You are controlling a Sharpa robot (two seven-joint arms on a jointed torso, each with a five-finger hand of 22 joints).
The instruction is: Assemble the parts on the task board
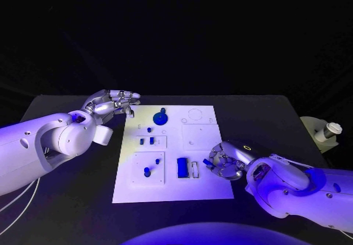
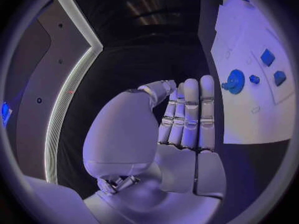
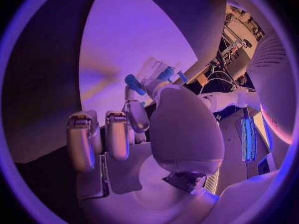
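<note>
The white task board (image 1: 198,191) lies mid-table. On it are a round blue part (image 1: 160,118), small blue pieces (image 1: 152,140) in the middle-left plate, two pegs (image 1: 147,172) in the lower-left plate, and a long blue block (image 1: 181,167). My right hand (image 1: 226,159) hovers over the board's right edge beside that block, fingers curled, pinching a small blue part (image 3: 134,83) at its fingertips; the same part (image 1: 208,163) pokes out toward the block. My left hand (image 1: 114,104) is off the board's far left corner, fingers (image 2: 190,114) straight, holding nothing. The round part (image 2: 235,80) lies ahead of it.
A white fixture with a capped post (image 1: 324,131) stands at the table's right edge. The board's right half carries white sub-plates with a ring outline (image 1: 196,113) and shallow recesses. Black table (image 1: 73,204) surrounds the board on all sides.
</note>
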